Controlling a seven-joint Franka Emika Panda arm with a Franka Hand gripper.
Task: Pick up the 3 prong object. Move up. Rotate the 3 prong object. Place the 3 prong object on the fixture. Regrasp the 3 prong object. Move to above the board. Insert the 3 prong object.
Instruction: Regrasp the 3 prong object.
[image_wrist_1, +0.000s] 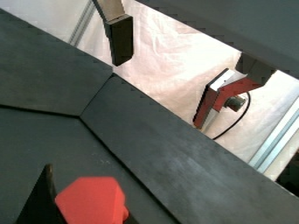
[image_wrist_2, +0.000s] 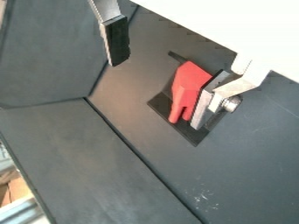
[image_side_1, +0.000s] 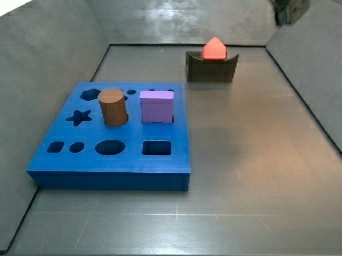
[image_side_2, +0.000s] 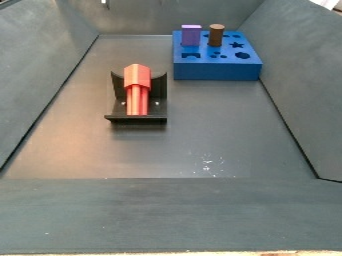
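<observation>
The red 3 prong object (image_side_1: 214, 47) lies in the notch of the dark fixture (image_side_1: 211, 68) at the back of the floor, seen too in a side view (image_side_2: 138, 88) on the fixture (image_side_2: 134, 112). My gripper (image_wrist_2: 158, 92) hangs high above and off to one side of it, open, nothing between the fingers. In both wrist views the dark-padded fingers (image_wrist_1: 119, 39) stand wide apart, and the 3 prong object (image_wrist_2: 183, 89) (image_wrist_1: 91, 199) sits below, untouched. Only a dark tip of the gripper (image_side_1: 287, 10) shows at a side view's upper corner.
The blue board (image_side_1: 114, 140) (image_side_2: 221, 62) with shaped holes lies apart from the fixture. A brown cylinder (image_side_1: 112, 107) and a purple cube (image_side_1: 158, 106) stand in its holes. Grey sloped walls enclose the floor; white cloth shows beyond a wall.
</observation>
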